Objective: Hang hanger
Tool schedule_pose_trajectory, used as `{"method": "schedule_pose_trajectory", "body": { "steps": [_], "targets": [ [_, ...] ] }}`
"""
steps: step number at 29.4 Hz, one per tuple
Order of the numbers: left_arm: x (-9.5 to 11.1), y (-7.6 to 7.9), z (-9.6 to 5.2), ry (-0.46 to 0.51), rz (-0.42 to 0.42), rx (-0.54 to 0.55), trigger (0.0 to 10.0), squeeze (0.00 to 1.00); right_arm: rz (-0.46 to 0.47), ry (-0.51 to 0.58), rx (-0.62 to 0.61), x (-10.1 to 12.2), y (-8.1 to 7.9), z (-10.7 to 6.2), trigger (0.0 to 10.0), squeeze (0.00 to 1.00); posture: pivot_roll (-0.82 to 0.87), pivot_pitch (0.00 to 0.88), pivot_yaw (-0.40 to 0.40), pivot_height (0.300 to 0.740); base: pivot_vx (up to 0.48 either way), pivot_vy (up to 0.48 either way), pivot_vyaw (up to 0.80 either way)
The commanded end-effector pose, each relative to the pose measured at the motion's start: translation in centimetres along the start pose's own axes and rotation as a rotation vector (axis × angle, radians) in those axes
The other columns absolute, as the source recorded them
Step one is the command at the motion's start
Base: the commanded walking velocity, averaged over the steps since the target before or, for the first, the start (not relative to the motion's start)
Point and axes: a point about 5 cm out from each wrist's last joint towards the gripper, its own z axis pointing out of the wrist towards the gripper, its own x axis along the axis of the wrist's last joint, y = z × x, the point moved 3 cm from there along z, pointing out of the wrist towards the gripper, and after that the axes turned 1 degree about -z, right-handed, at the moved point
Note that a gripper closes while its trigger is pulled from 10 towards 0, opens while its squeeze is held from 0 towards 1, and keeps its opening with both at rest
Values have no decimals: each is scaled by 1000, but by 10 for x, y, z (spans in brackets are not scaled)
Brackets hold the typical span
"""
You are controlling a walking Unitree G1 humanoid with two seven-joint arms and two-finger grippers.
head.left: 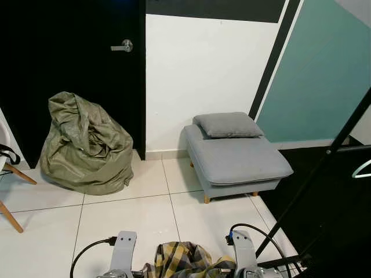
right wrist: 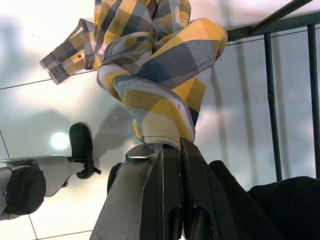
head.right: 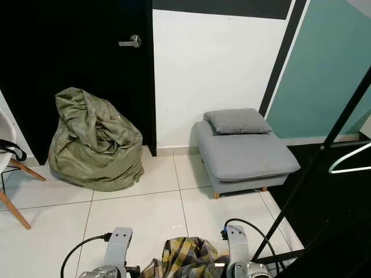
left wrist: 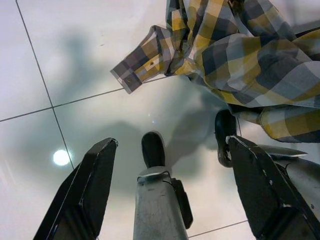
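Checked shirt (right wrist: 165, 65) hangs pinched in the closed right pincer (right wrist: 172, 150) while the left pincer (left wrist: 165, 165) gapes empty; judged best raised steadily toward the black rack (head.left: 324, 156), clear of the floor (head.left: 133, 214).

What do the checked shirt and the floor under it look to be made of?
The shirt looks like soft woven cloth, yellow and grey check, matte and creased into folds. The floor looks like glossy white tile: grout lines cross it and it mirrors a lamp.
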Motion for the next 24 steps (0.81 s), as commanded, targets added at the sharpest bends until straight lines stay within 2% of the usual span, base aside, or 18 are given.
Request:
{"method": "schedule_pose_trajectory", "body": {
  "steps": [1,19,24],
  "targets": [
    [-3,8,0,-14,9,-18,10000,0,-5,0,-9,1,3,0,10000,0,47,97,-78,740,0,0,0],
    [-2,7,1,-25,-6,-11,10000,0,16,3,-5,4,3,-1,10000,0,57,83,-83,740,0,0,0],
    [-3,10,1,-29,1,-22,10000,0,-2,5,-5,4,3,-1,10000,0,50,75,-82,740,0,0,0]
  ]
}}
